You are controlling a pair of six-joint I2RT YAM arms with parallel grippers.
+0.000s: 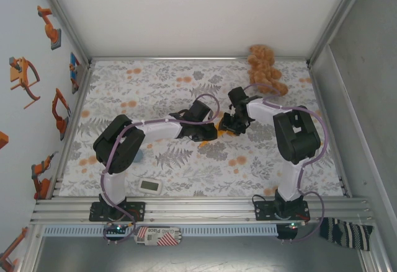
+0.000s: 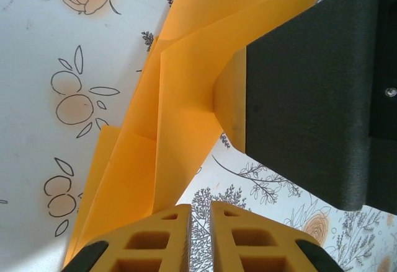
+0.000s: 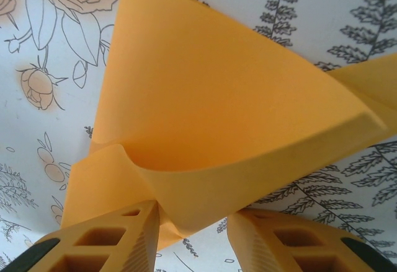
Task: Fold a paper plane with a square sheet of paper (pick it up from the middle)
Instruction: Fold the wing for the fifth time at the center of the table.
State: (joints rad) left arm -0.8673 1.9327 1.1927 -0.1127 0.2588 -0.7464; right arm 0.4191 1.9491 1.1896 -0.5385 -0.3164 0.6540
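R pincer [image 3: 197, 216] agape astride paper sheet [image 3: 217, 111] edge, flowered cloth [image 3: 347, 12] all round.

We log left arm [image 1: 155, 128] and right arm [image 1: 267, 109] alike: white links, black joint housings, purple cables [image 1: 107, 163] looped alongside. On the left gripper [image 2: 200, 207], fingers [image 2: 149, 242] orange, hollow rectangular cells, black corners.

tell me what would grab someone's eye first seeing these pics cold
The bright orange paper stands out first, creased and curling up at the middle of the flowered cloth. The left gripper and the right gripper meet right at it, their orange fingers matching the sheet. After that, the tan plush toy at the far right corner of the table.
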